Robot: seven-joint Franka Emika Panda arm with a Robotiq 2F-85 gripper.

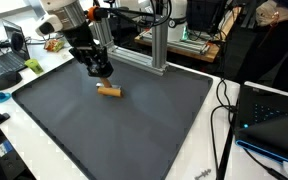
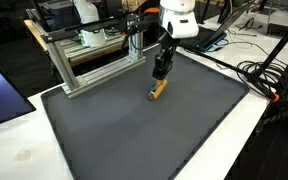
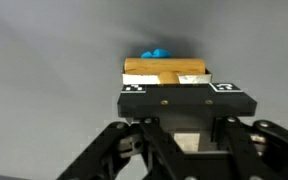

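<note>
The jaws hold a wooden block [image 2: 158, 90] — above a dark mat [image 2: 114, 125].

Tan block [image 1: 109, 91], perhaps blue-tipped; grey mat [image 1: 104, 135]

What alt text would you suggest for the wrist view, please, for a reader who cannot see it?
A wooden block is held above a grey mat by the black gripper, which fills the lower frame. A small blue thing peeks out behind the block.

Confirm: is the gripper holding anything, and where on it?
Block held. The wooden block hangs below the jaws, above the dark mat in both exterior views.
</note>
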